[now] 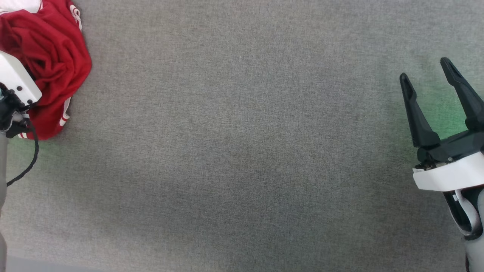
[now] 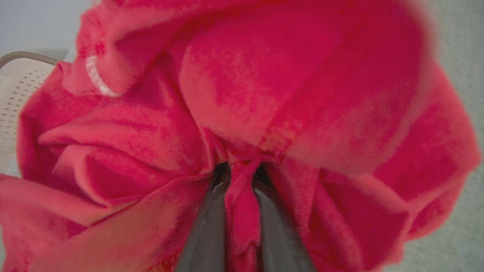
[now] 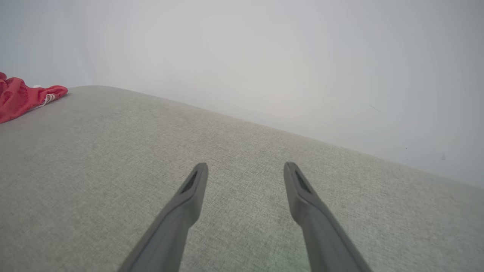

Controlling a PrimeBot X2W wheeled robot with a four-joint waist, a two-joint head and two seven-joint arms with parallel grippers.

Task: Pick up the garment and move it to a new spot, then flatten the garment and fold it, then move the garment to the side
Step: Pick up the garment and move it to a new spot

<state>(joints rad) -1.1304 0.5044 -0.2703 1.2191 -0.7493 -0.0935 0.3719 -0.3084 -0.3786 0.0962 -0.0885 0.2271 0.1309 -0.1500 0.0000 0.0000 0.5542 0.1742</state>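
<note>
Here the garment (image 1: 53,64) sits as a crumpled red heap at the far left corner of the grey cloth-covered table (image 1: 242,151), with white striped trim showing along its right edge and at its near end. The white wrist housing (image 1: 17,81) of the left arm lies over the heap's left side, and a thin black cable (image 1: 34,151) loops down from it toward the near edge. In the left wrist view, the left gripper (image 2: 240,172) has its two dark fingers drawn close together with a narrow fold of red fabric pinched between them, and more folds billow around and above the tips. The close shot is blurred, so whether the bundle rests on the table or is slightly raised is hard to tell. A pale perforated surface (image 2: 15,98) peeks out at the left edge of that view. The right gripper (image 1: 424,68) is at the right side of the table, well apart from the shirt, its fingers spread wide with nothing between them. They stand above bare grey cloth with a plain pale wall (image 3: 264,56) beyond. From the right wrist view a small part of the garment shows far off at the left.
</note>
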